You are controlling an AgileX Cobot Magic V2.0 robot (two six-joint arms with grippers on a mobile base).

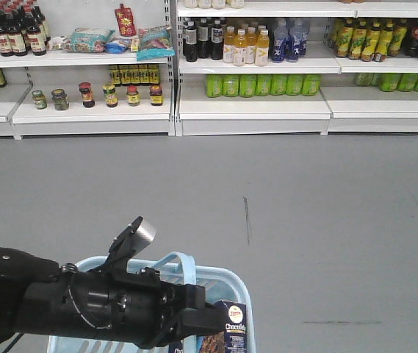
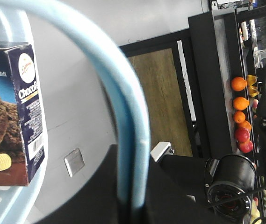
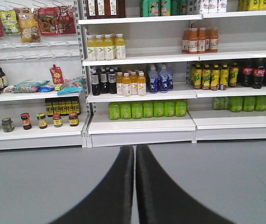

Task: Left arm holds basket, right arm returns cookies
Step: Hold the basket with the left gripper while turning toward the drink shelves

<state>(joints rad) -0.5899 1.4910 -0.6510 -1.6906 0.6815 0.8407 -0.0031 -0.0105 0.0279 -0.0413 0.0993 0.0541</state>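
Aisle, stocked shelves; left arm seemingly grips basket handle; cookies inside; right gripper closed, empty; must open to grasp.

Basket opening is largely blocked from above by left arm and raised handle; cookies occupy right corner. Floor ahead is unobstructed up to shelves.

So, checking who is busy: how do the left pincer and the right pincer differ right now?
The left pincer grips the basket handle; the right pincer is shut on nothing. The left pincer sits close to the cookies; the right pincer faces the store shelves. Both are black.
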